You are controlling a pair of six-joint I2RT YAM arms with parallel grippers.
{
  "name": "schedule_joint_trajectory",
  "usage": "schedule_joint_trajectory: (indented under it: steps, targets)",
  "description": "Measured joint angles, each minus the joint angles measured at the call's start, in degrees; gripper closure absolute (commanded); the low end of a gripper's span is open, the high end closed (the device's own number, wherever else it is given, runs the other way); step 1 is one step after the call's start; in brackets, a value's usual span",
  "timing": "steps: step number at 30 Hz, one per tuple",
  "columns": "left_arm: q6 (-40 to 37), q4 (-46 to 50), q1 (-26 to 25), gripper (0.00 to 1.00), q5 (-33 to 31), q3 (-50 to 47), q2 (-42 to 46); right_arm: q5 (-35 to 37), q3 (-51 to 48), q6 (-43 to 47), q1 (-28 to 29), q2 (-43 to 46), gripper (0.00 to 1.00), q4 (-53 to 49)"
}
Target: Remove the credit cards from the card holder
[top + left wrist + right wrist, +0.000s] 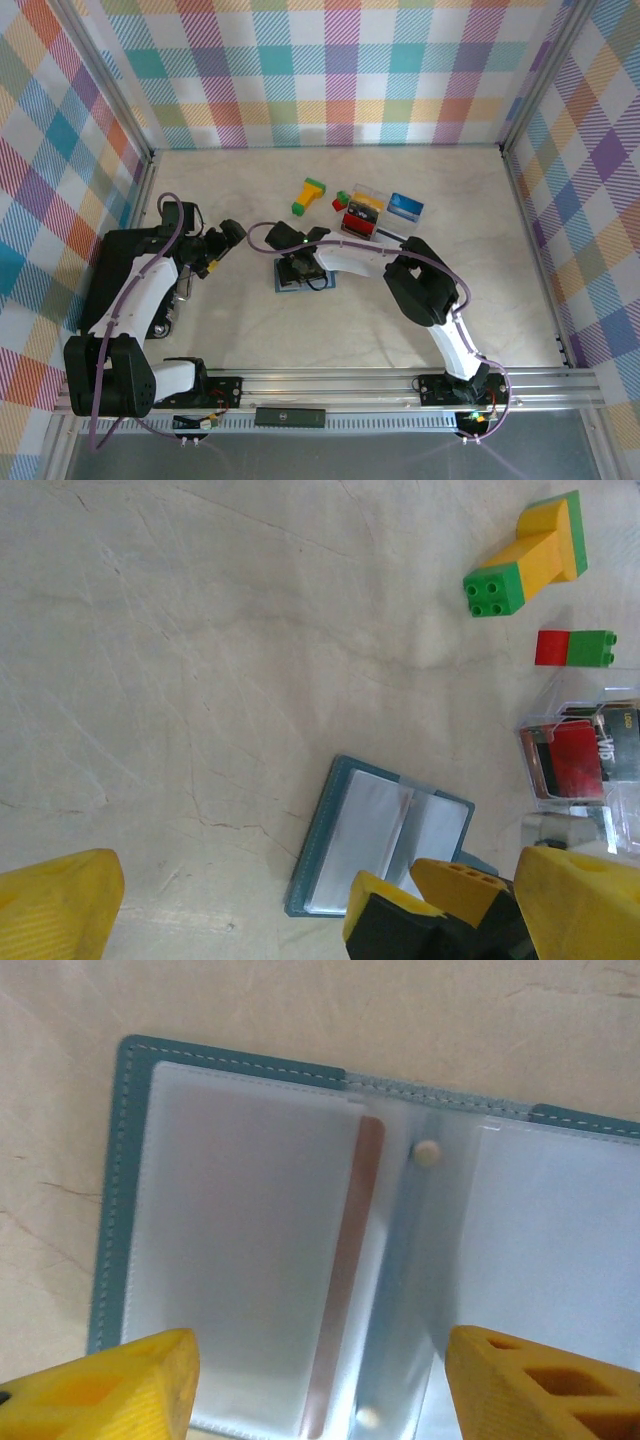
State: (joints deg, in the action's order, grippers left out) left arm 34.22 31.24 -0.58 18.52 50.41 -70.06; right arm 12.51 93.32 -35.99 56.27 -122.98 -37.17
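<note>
The slate-blue card holder point(288, 283) lies open on the table, its clear sleeves facing up point(240, 1210) point(365, 825). Through the left sleeve a pale grey card point(250, 1260) with a brownish stripe shows. My right gripper point(300, 266) point(320, 1390) hangs open just above the holder, a finger on each side of the centre fold. My left gripper point(226, 238) point(315, 885) is open to the left of the holder, holding nothing. A red card point(358, 224) point(572, 760), a yellow-and-black card point(366, 206) and a blue card point(405, 207) lie beyond the holder.
A yellow-and-green block point(308, 194) point(530, 555) and small red and green cubes point(342, 201) point(575, 648) sit behind the holder. A clear plastic box point(580, 750) stands around the red card. Checked walls enclose the table.
</note>
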Motion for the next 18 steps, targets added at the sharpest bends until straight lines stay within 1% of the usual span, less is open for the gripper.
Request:
schedule_joint_trajectory:
  steps: [6,10,13,18]
  targets:
    - [-0.61,-0.13,0.0,0.0,1.66,-1.4,-0.68,0.61,0.98,0.0,0.0,-1.27,0.33,-0.72]
    - [-0.59,-0.39,0.0,0.01,2.91,-1.44,-2.4,0.74,0.98,-0.04,-0.07,-1.29,0.35,-0.81]
    - [-0.35,-1.03,0.0,0.05,3.87,-1.7,-4.09,0.44,0.98,-0.04,-0.35,-1.31,0.4,-0.87]
    - [0.66,-2.34,-0.02,0.15,6.1,-3.1,-6.67,-1.46,0.39,-0.31,-1.27,-1.22,0.47,-0.15]
